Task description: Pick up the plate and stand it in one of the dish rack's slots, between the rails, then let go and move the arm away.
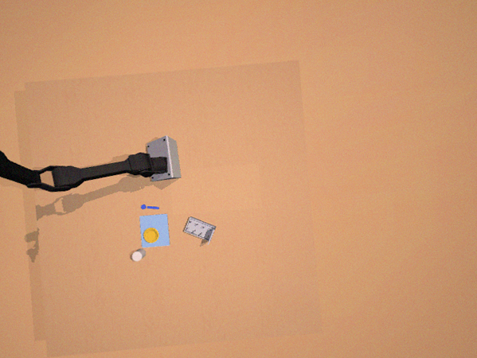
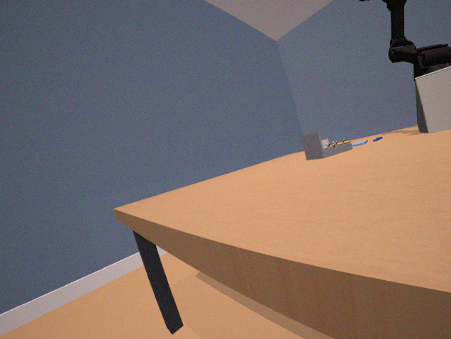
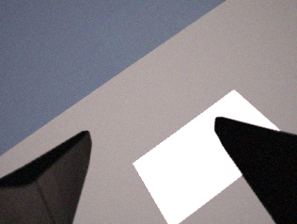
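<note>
A yellow plate (image 1: 151, 235) lies flat on the light blue mat (image 1: 162, 223) in the top view. The grey dish rack (image 1: 195, 232) (image 2: 312, 146) stands to the right of the mat, with short rails inside and a taller wall at one end. No plate stands in it. In the exterior view the plate (image 2: 346, 142) shows in part behind the rack. My gripper (image 3: 153, 130) is open and empty, with both fingertips wide apart in the wrist view. It points up at the ceiling, away from the plate and the rack. It is outside the top and exterior views or cut off at their edges.
A blue spoon-like thing (image 1: 152, 207) (image 2: 377, 139) lies beyond the mat's edge, on the arm base's side. A white cylinder (image 1: 136, 256) stands by the mat's lower left corner. The arm's base block (image 1: 174, 159) (image 2: 433, 103) stands farther up. A bright ceiling panel (image 3: 188, 169) shows in the wrist view.
</note>
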Robot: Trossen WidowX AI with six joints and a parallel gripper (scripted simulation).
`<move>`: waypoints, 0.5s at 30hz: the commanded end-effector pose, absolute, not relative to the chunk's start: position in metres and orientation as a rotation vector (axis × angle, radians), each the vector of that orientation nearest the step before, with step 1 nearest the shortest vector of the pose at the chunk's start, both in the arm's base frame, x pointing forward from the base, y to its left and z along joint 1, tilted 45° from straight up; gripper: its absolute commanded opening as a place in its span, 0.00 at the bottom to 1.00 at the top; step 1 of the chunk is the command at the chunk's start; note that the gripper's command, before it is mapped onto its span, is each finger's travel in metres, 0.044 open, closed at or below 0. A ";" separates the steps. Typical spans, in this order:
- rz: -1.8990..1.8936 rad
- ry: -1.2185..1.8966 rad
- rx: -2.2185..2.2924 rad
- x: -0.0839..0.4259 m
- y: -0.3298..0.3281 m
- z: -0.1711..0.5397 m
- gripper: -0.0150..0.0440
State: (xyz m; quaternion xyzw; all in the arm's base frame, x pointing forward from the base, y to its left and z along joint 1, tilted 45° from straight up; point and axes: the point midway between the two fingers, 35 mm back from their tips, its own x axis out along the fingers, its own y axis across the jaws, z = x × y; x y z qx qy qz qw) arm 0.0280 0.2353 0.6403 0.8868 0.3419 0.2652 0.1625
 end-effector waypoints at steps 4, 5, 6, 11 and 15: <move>0.761 0.841 2.387 0.036 0.257 0.624 0.93; 0.760 0.820 2.364 0.038 0.260 0.621 0.93; 0.757 0.798 2.340 0.040 0.263 0.619 0.93; 0.739 0.697 2.222 0.052 0.277 0.605 0.93; 0.715 0.617 2.109 0.063 0.290 0.591 0.93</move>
